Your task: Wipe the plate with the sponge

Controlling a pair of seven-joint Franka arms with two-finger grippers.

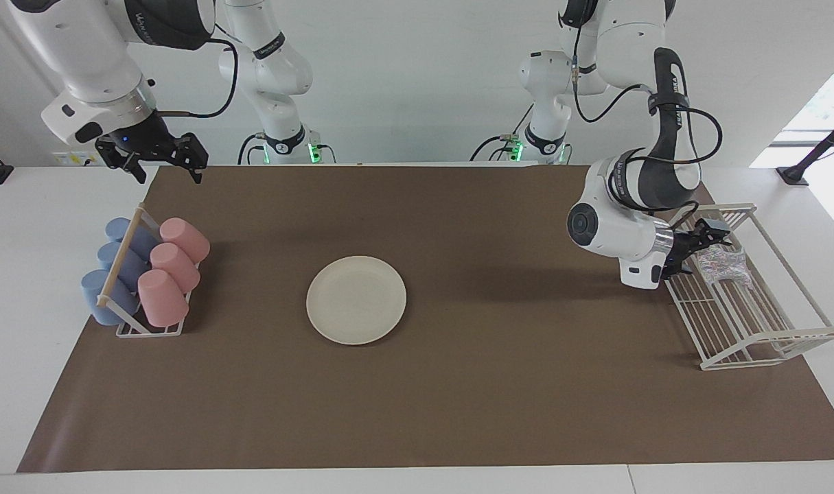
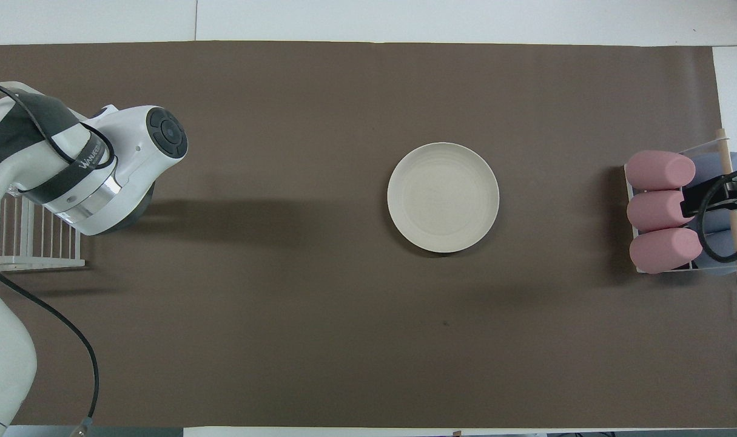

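Now sponge (image 1: 720,263) lies in wire rack (image 1: 767,339); cups (image 1: 163,274) fill holder (image 1: 149,331).

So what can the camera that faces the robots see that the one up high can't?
Only the facing view shows the sponge, lying in the white wire rack, with the open left gripper right beside it. It also shows the open right gripper, waiting up over the table edge near the cup rack.

The overhead view shows the top of the left arm's wrist, which hides the sponge there.

Both show the plate in the middle of the brown mat, and the pink cups and blue cups.
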